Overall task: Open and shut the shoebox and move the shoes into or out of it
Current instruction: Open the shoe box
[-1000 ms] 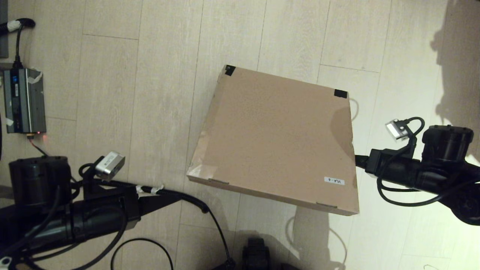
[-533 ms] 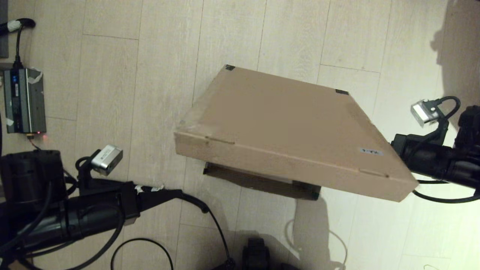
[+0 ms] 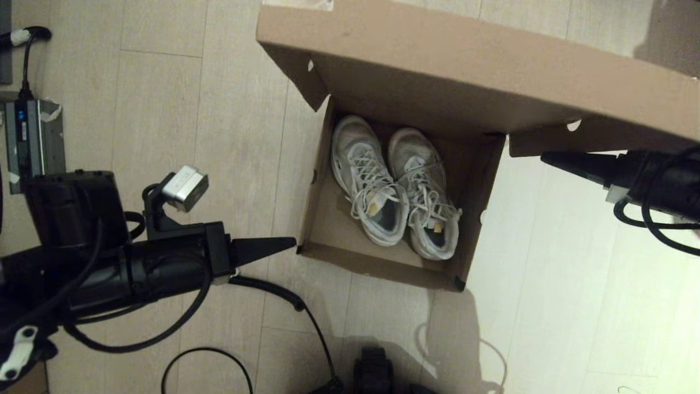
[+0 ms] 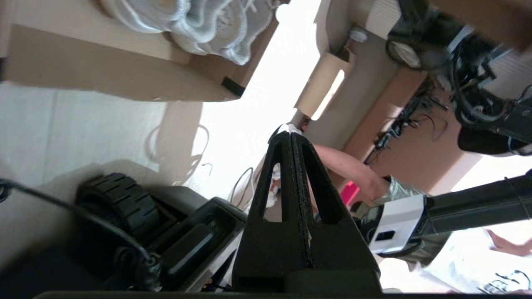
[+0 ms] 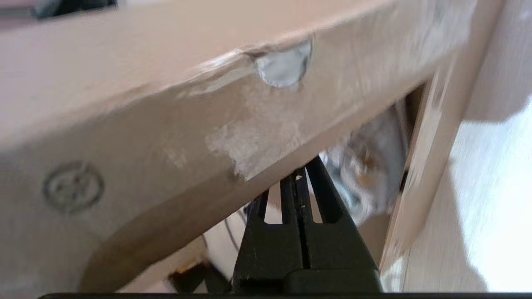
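Observation:
The brown cardboard shoebox (image 3: 377, 264) sits open on the floor, its hinged lid (image 3: 465, 71) swung up high at the far side. Two white lace-up sneakers (image 3: 394, 191) lie side by side inside, toes pointing away from me. My right gripper (image 3: 544, 158) is shut, and its tip lies just under the lid's right side flap (image 5: 166, 104). The blurred sneakers (image 5: 374, 166) show beyond the right gripper (image 5: 305, 174). My left gripper (image 3: 292, 242) is shut and empty, pointing at the box's near left corner without touching it. The box wall (image 4: 104, 79) and sneakers (image 4: 199, 20) show beyond the left gripper (image 4: 289, 135).
A grey power unit (image 3: 34, 145) with cables lies on the floor at the far left. A black cable (image 3: 284, 293) trails across the floor beside the box. My base (image 3: 374, 372) is at the near edge. A person's arm (image 4: 349, 166) shows in the left wrist view.
The lid swung from flat shut to wide open, uncovering the sneakers. My right gripper rose with the lid's right edge. My left arm moved forward toward the box's near left corner.

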Robot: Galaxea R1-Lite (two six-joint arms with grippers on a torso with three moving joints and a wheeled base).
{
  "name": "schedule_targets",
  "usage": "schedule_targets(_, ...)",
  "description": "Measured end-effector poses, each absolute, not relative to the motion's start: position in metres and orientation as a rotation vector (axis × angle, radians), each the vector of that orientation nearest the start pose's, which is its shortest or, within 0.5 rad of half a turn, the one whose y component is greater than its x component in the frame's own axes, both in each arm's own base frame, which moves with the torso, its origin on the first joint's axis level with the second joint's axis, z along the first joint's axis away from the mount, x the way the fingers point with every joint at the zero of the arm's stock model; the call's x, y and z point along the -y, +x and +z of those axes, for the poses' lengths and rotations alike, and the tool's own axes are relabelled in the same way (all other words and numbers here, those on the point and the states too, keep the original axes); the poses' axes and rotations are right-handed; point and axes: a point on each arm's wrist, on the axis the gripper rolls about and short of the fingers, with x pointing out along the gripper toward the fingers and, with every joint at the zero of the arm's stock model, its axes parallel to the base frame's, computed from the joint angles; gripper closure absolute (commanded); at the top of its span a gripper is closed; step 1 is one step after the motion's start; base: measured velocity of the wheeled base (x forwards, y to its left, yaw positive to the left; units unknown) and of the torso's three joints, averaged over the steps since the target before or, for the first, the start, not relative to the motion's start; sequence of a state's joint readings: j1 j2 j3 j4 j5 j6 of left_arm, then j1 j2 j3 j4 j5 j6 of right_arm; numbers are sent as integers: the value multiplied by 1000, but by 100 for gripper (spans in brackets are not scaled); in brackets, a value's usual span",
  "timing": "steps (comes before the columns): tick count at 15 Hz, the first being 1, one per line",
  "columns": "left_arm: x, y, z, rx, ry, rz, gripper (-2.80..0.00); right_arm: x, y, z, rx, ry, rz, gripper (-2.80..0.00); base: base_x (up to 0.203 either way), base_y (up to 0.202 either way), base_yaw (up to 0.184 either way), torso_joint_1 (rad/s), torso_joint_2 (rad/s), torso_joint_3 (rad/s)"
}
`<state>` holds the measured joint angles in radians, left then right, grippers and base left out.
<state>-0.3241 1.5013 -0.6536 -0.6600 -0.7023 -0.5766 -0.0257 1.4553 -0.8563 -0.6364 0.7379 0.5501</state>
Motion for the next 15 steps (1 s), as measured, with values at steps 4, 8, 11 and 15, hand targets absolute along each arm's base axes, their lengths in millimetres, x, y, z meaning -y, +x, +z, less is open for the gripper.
schedule_targets(4,94,230,198,-485,-558,-921,0,4,259,297,-67,516,682,0,0,0,0,0,0,0)
schedule_targets(8,94,231,196,-482,-558,-882,0,15,280,324,-9,514,665,0,0,0,0,0,0,0)
schedule_targets(11,92,238,189,-482,-541,-824,0,18,287,318,-68,529,618,0,0,0,0,0,0,0)
schedule_targets(15,96,271,167,-374,-295,-590,0,10,298,298,-95,390,346,0,0,0,0,0,0,0)
